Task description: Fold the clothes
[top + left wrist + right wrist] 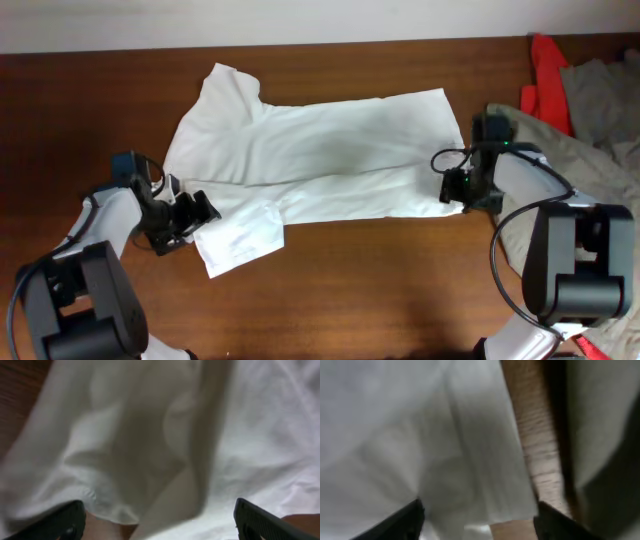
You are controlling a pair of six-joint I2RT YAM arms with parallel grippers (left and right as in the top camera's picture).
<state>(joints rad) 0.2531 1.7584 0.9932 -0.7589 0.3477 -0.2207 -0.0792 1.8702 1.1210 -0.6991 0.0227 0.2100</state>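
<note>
A white T-shirt point(320, 150) lies spread on the wooden table, collar end at the left, hem at the right, one sleeve point(238, 238) pointing toward the front. My left gripper point(190, 212) is open beside that sleeve; its wrist view shows the fingers wide apart over white cloth point(165, 450). My right gripper point(456, 190) is open at the shirt's right hem corner; its wrist view shows the hem edge point(485, 485) between the spread fingers, with bare wood beside it.
A pile of other clothes sits at the right edge: a grey-beige garment point(590, 110) and a red one point(545, 70). The grey cloth also shows in the right wrist view point(605, 425). Bare wooden table point(380, 290) runs along the front.
</note>
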